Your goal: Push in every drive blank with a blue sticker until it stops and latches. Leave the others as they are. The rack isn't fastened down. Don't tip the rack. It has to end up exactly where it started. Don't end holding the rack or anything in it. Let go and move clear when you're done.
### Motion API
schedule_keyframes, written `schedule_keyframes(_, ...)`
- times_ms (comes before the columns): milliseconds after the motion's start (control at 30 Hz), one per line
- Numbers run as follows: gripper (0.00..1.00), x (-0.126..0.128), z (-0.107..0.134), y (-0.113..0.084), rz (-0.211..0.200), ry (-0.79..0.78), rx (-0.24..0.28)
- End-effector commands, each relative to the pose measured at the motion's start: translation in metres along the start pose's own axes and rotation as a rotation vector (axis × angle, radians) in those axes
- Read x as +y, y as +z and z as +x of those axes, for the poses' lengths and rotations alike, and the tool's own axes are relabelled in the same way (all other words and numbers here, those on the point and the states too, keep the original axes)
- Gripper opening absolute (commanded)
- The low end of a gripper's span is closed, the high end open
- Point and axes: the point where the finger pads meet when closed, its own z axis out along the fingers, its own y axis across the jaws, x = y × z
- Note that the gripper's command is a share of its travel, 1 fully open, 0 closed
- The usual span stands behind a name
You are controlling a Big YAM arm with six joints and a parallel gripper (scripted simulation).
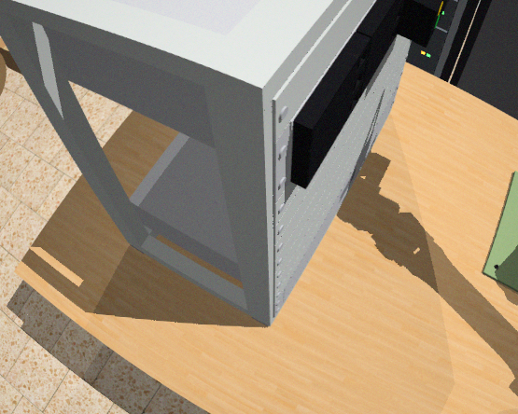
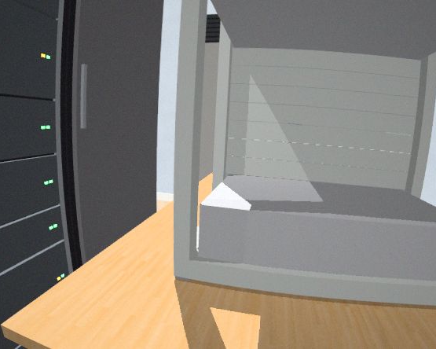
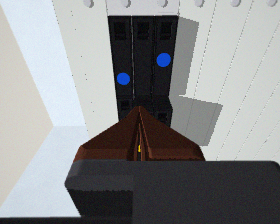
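Note:
The grey rack (image 1: 244, 154) (image 2: 185, 157) stands upright on the wooden table (image 1: 356, 326) (image 2: 115, 283). Three black drive blanks sit side by side in its front face, with more blanks beyond their lower ends, and stick out of it in the top view (image 1: 329, 117). In the wrist view the left blank (image 3: 122, 60) carries a blue sticker (image 3: 123, 78), and so does the right blank (image 3: 165, 40), whose sticker (image 3: 163, 59) is larger. The middle blank (image 3: 142, 55) shows no sticker. My gripper (image 3: 139, 112) is shut and empty, its brown fingertips pointing at the lower end of the middle blank, close to the face.
A green board (image 1: 514, 233) lies on the table at the right. Dark server cabinets (image 2: 24, 118) (image 1: 496, 47) stand beyond the table. The table's curved front edge (image 1: 169, 373) is close to the rack's foot.

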Motion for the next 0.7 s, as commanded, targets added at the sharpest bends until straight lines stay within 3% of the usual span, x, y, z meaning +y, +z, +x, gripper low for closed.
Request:
schedule_keyframes(0, 0.0, 0.025, -0.002, -0.019, -0.037, -0.005, -0.016)
schedule_keyframes(100, 0.0, 0.006, -0.005, -0.03, -0.006, 0.011, -0.016)
schedule_keyframes(200, 0.0, 0.017, -0.004, -0.048, -0.021, 0.002, -0.016)
schedule_keyframes(400, 0.0, 0.015, -0.004, -0.077, -0.016, 0.004, -0.016)
schedule_keyframes(500, 0.0, 0.014, -0.007, -0.079, -0.009, 0.011, -0.016)
schedule_keyframes(667, 0.0, 0.028, -0.001, -0.104, -0.029, -0.013, -0.016)
